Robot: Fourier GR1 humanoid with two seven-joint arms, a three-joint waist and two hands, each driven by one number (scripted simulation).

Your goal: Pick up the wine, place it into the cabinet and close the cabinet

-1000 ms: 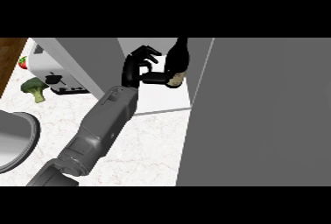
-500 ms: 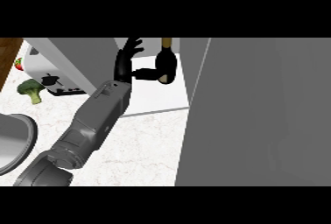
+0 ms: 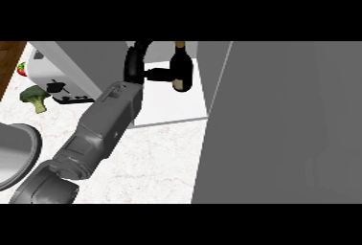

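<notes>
The wine bottle [image 3: 179, 63] is dark with a pale label near its base. It stands about upright on the white floor of the open cabinet [image 3: 173, 107], its neck towards the top of the view. My left hand [image 3: 134, 64] is just left of the bottle, at the end of a grey forearm that comes in from the lower left. Its fingers arch upward and away from the bottle. Only the thumb [image 3: 157, 74] reaches across to the bottle's side. The right hand does not show.
The open cabinet door [image 3: 283, 124] is a broad grey panel filling the right half of the view. A white toaster [image 3: 56, 76], a broccoli [image 3: 33, 94] and a red fruit [image 3: 21, 69] sit at the left. A grey pan [image 3: 14, 153] lies on the marble counter [image 3: 155, 162].
The bottle went from tilted in my left hand to upright on the cabinet floor. The hand's fingers lifted off it and the forearm swung slightly.
</notes>
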